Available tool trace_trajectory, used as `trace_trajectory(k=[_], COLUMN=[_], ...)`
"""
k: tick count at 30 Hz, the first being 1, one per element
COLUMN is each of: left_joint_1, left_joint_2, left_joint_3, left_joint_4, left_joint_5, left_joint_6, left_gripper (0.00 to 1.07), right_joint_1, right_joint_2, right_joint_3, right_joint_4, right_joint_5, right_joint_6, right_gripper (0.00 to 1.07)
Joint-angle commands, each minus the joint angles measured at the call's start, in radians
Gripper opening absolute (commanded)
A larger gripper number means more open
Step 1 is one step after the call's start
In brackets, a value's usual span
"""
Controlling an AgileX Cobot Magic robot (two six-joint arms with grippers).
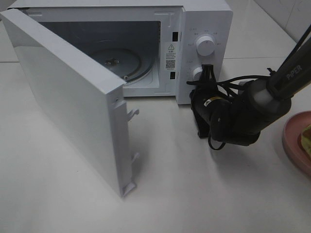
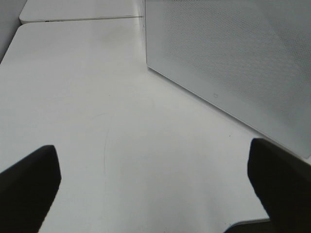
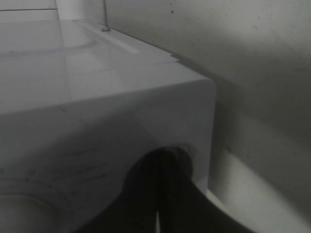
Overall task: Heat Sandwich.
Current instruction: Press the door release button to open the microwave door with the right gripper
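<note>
microwave (image 1: 206, 17): white shell, smooth, semi-gloss, looks like painted metal
door (image 1: 68, 97): glossy white panel with a fine dotted mesh
turntable (image 1: 121, 60): clear, shiny glass
desk (image 1: 194, 194): white, smooth, matt, faintly scuffed
plate (image 1: 294, 141): pink, smooth, soft sheen
arm (image 1: 252, 109): black satin plastic, rubbery cables
knob (image 1: 206, 46): white matt plastic

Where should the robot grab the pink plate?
By the plate's raised rim, on the bare side toward the microwave, coming in low from there. The plate is flat and the sandwich sits further in.
</note>
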Motion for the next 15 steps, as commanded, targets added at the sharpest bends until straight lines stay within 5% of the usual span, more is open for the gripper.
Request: trace_trajectory(k=[1, 15], left_joint_1=[-0.007, -0.007], left_joint_2=[-0.02, -0.02], left_joint_3=[0.004, 0.004], left_joint_4=[-0.002, -0.002], left_joint_5=[-0.009, -0.009], left_joint_6=[-0.002, -0.002], left_gripper=[1.01, 1.01], right_joint_1=[-0.052, -0.052], right_joint_2=[-0.015, -0.07], right_joint_3=[-0.079, -0.023], right_joint_4=[-0.047, -0.097], right_joint_5=[-0.23, -0.064], right_joint_6=[-0.025, -0.011], right_gripper=[0.0, 0.01])
